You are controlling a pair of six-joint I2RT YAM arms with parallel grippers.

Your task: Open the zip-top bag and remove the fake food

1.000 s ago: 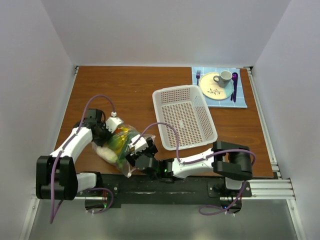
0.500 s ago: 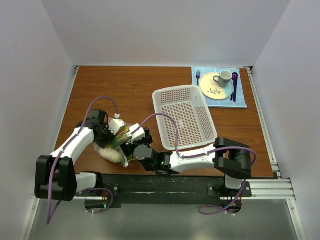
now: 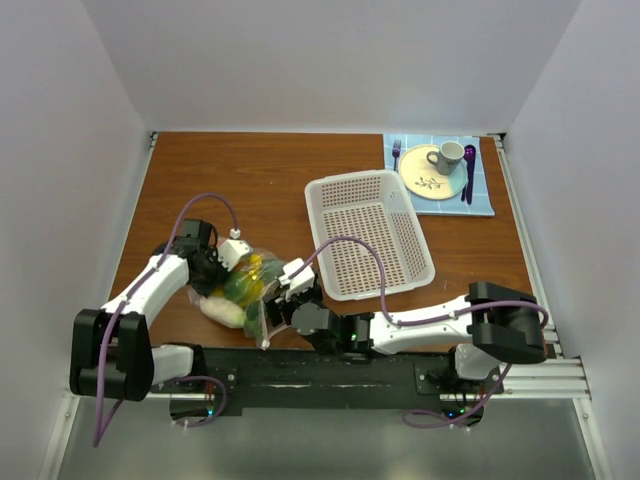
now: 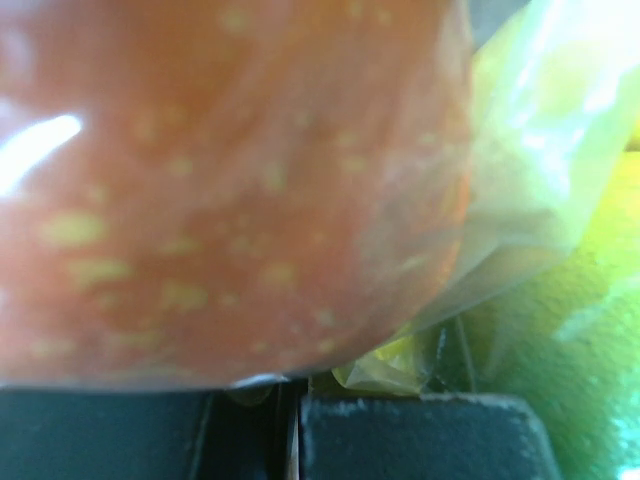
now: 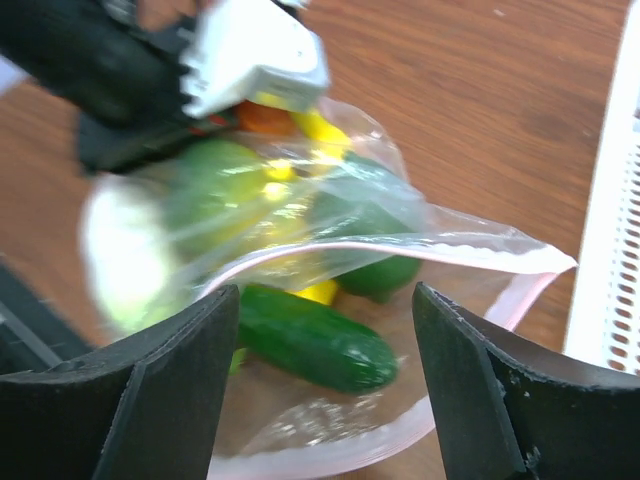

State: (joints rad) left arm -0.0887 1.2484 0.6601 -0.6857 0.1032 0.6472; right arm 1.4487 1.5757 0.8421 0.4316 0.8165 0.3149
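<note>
Half done, seemingly: showing zip-top bag (image 3: 238, 292) mouth parted at near left of the tabletop (image 3: 250, 180), holding all fake food (image 5: 310, 340) inside; pinching its far end with clamped left hand (image 3: 222, 268); poising right hand (image 5: 325, 293) wide open, empty, at the mouth; leaving basket (image 3: 370, 235) just right, open tabletop beyond

White basket (image 3: 368, 235) mid-table; mug (image 3: 447, 156) on plate (image 3: 425, 183) far right

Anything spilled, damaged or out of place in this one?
Nothing stands out. The zip-top bag gapes open on the table with the fake food inside it, nothing spilled; the white basket stands upright and empty.
</note>
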